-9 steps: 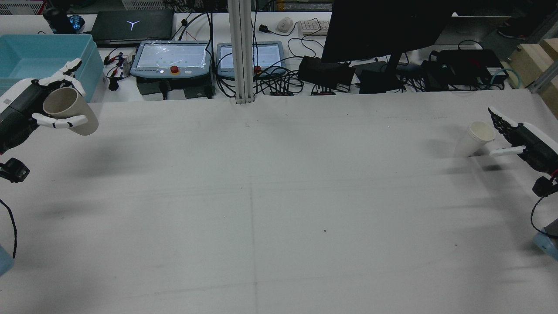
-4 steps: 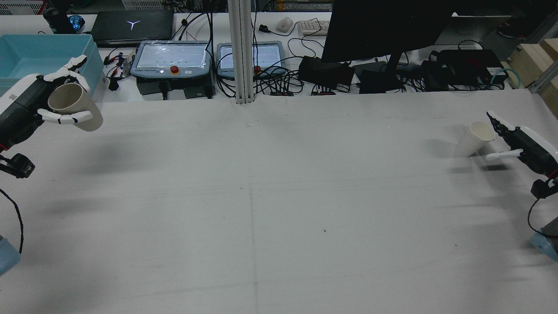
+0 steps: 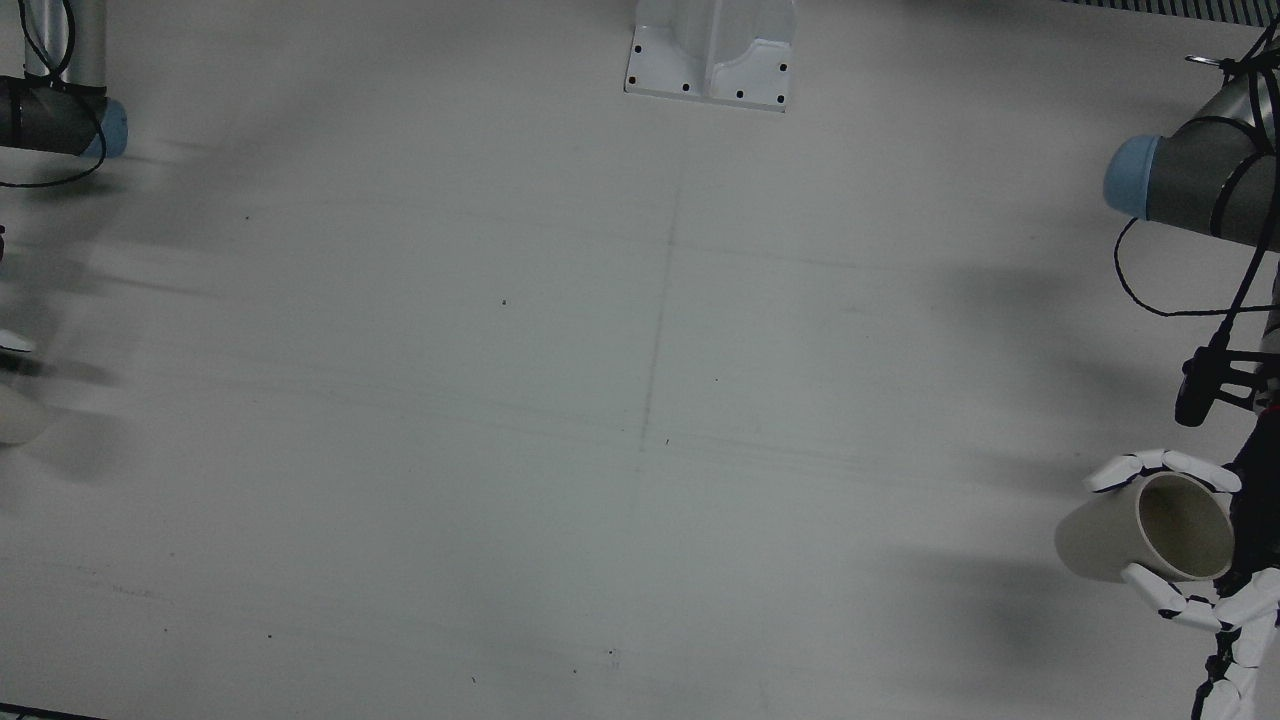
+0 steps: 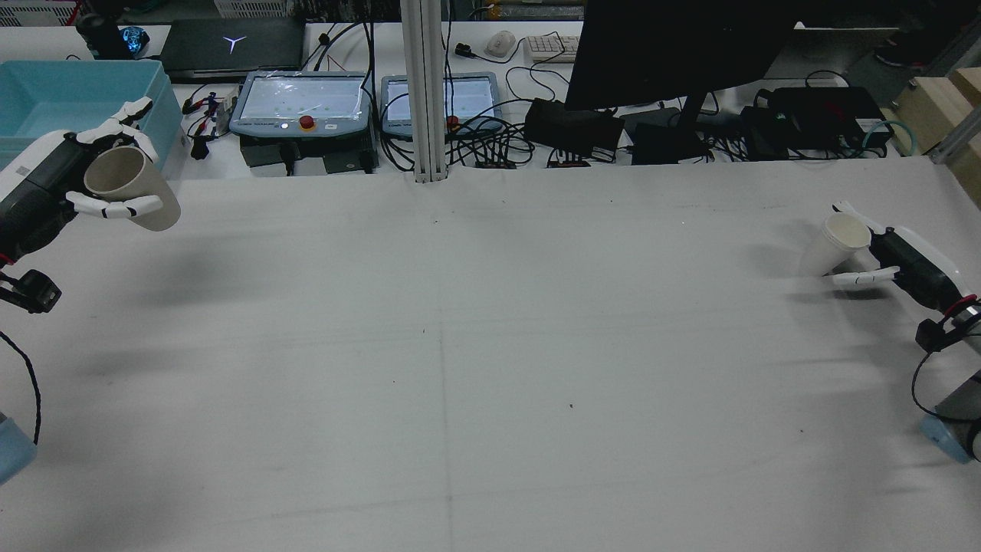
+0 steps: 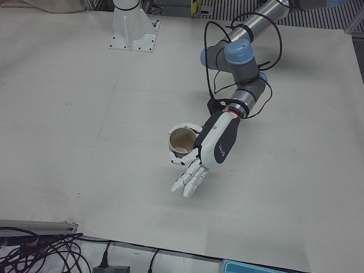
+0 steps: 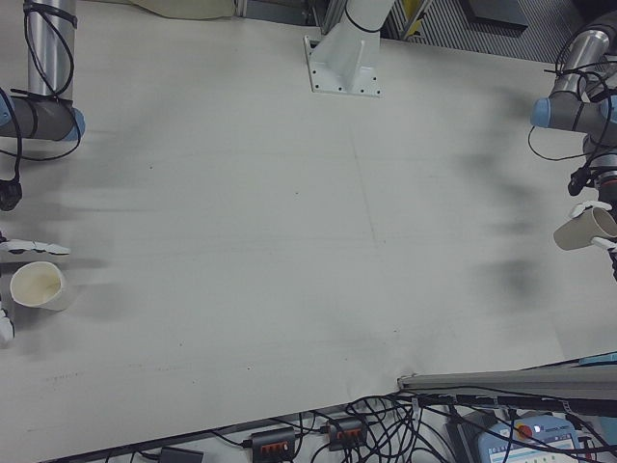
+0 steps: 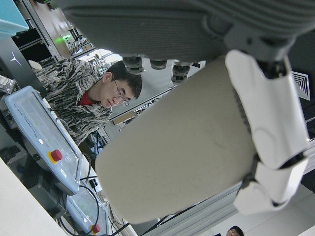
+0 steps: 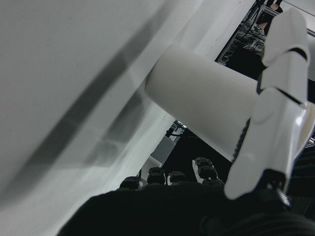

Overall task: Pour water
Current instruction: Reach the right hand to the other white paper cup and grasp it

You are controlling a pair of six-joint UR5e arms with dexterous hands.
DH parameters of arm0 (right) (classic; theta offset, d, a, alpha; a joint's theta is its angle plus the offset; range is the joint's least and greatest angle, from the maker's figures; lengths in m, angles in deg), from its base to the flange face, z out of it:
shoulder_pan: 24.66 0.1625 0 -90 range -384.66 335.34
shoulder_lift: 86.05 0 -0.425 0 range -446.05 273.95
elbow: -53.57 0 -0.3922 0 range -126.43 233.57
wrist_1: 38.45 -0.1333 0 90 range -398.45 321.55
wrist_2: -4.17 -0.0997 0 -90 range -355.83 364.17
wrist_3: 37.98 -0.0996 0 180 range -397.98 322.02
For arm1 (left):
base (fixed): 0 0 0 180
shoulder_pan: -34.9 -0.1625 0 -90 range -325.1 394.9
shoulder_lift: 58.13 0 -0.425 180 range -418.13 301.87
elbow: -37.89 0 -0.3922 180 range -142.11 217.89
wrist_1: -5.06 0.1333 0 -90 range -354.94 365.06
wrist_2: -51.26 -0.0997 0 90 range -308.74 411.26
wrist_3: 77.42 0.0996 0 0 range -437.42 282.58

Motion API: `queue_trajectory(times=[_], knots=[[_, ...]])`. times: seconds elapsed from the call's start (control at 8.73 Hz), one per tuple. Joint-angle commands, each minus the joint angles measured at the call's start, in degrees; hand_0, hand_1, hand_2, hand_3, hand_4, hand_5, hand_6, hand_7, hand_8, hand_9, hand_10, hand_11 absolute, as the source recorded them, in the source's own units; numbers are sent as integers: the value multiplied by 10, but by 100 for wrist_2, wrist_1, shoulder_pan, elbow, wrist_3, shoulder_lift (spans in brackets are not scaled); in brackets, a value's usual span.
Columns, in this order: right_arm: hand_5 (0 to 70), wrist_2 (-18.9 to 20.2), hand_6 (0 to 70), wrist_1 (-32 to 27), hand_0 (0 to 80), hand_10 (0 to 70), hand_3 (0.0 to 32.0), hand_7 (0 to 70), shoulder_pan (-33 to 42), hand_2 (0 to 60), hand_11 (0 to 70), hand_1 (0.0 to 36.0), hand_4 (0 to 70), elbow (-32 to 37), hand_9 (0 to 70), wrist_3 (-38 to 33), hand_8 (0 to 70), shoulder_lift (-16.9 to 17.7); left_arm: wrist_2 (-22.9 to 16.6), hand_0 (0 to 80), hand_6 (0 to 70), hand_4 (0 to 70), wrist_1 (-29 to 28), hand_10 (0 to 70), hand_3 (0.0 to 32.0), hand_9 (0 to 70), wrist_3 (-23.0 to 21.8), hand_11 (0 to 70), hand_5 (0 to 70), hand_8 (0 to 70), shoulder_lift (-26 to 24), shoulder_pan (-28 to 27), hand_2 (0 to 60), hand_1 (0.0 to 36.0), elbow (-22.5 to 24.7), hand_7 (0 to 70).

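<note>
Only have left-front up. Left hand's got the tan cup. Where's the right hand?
Observer: Rear view: right hand is at the table's right edge, bracketing a white cup.
Operator: Cup lifted?
Observer: No. In the right-front view it stands upright on the table.
Operator: Gripped?
Observer: Right hand view: thumb lies along the cup's wall. I can't tell if the grip is firm.

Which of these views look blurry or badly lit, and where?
Front view: the white paper cup at the left edge is smeared. Left hand view: the beige paper cup fills the middle of the frame, softly focused. Right hand view: dark, with bands of shadow across the white table.
</note>
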Motion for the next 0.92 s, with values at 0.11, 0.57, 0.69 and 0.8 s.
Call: queue_trajectory(times=[0.11,0.57,0.69,0.8], knots=[[51,-323,29,4,522,6,0,31,-384,97,31,200,59,-15,58,-7,27,-23,0,463,63,351,-71,27,0,18,-26,57,479,13,15,0,600,340,-82,71],[227,-427,117,-14,549,199,0,208,-358,289,313,256,86,-15,283,-86,183,12,0,464,64,350,-71,27,0,19,-44,58,475,13,15,0,600,336,-117,71],[301,-454,153,-23,543,286,0,281,-340,356,434,259,97,-15,378,-95,248,30,0,464,63,350,-63,27,0,18,-35,58,475,12,6,0,600,336,-117,71],[336,-454,174,-23,529,345,0,323,-305,395,509,250,101,-15,428,-95,285,47,0,465,64,350,-54,27,0,18,-44,58,477,12,6,0,600,335,-108,71]])
